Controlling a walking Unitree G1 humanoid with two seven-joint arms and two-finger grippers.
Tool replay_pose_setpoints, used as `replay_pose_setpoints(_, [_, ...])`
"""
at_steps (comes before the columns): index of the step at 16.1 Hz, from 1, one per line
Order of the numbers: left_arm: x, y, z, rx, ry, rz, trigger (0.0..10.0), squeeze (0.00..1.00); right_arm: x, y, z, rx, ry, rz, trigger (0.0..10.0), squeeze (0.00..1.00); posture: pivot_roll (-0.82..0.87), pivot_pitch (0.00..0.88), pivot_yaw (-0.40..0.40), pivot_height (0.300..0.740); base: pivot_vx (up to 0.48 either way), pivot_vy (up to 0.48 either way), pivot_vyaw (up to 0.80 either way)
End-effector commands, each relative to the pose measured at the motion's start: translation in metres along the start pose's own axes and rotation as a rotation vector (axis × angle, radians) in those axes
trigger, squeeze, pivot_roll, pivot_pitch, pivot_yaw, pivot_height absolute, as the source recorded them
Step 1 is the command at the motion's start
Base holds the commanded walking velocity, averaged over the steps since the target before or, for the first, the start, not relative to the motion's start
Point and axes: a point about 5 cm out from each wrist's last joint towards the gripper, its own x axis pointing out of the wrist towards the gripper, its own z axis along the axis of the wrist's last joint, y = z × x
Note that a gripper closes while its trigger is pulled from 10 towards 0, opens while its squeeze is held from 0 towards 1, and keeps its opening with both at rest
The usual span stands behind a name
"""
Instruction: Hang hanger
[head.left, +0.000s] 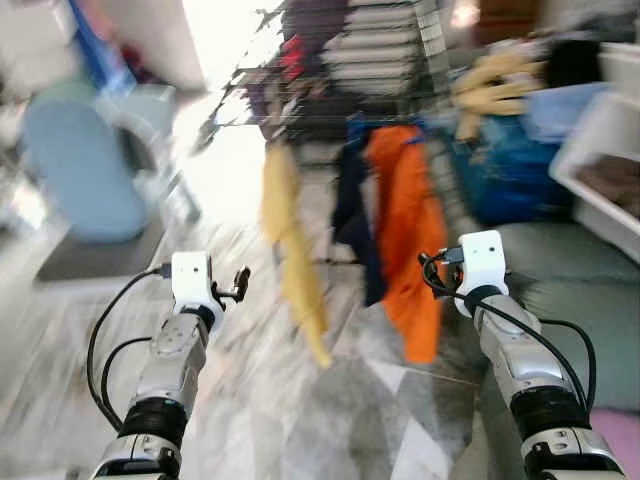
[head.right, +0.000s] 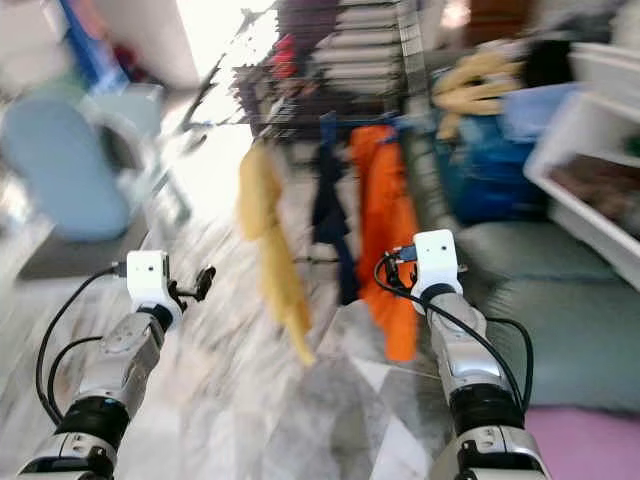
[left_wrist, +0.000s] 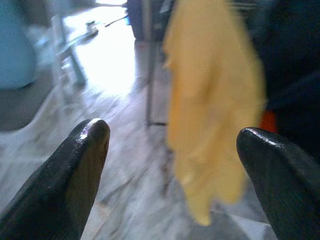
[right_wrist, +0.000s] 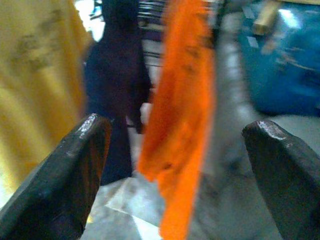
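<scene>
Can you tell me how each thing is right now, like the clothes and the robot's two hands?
Yellow garment: hanging, its tip clear of the floor.
Orange garment: hanging.
Dark navy garment: hanging between the yellow and orange ones.
Left gripper: open, empty, pointed at the yellow garment.
Right gripper: open, empty, pointed at the orange garment.
Head views: blurred.
</scene>
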Motion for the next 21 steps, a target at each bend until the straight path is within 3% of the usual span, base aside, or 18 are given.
replay_pose_setpoints(1, [-0.001,0.013,0.004,0.023,-0.009,0.039,10.0,0.00,0.005,0.013,0.009,0.010,-0.033,0.035,10.0,0.00,-0.16,0.000,0.084,0.740,0.000,0.480,0.80])
replay_pose_setpoints(5, [0.000,0.014,0.004,0.019,-0.007,0.041,10.0,0.00,0.005,0.015,0.009,0.021,-0.038,0.032,10.0,0.00,-0.16,0.000,0.086,0.740,0.000,0.480,0.80])
replay_pose_setpoints(13, [-0.002,0.008,-0.005,0.043,0.031,-0.012,10.0,0.00,0.006,0.014,0.004,0.033,-0.027,-0.024,10.0,0.00,-0.14,0.000,0.084,0.740,0.000,0.480,0.00])
replay_pose_setpoints(18, [-0.027,0.013,-0.023,0.045,0.031,-0.021,10.0,0.00,0.003,0.016,-0.011,0.047,0.011,-0.058,10.0,0.00,-0.10,0.000,0.063,0.740,0.000,0.480,0.00])
replay_pose_setpoints(20, [-0.042,0.013,-0.031,0.086,0.012,-0.050,10.0,0.00,-0.001,0.015,-0.023,0.051,0.049,-0.101,10.0,0.00,-0.09,0.000,0.053,0.740,0.000,0.000,0.00])
replay_pose_setpoints(21, [-0.054,0.020,-0.037,0.065,0.017,-0.024,10.0,0.00,-0.007,0.012,-0.034,0.071,0.075,-0.125,10.0,0.00,-0.08,0.000,0.043,0.740,0.000,0.000,0.00])
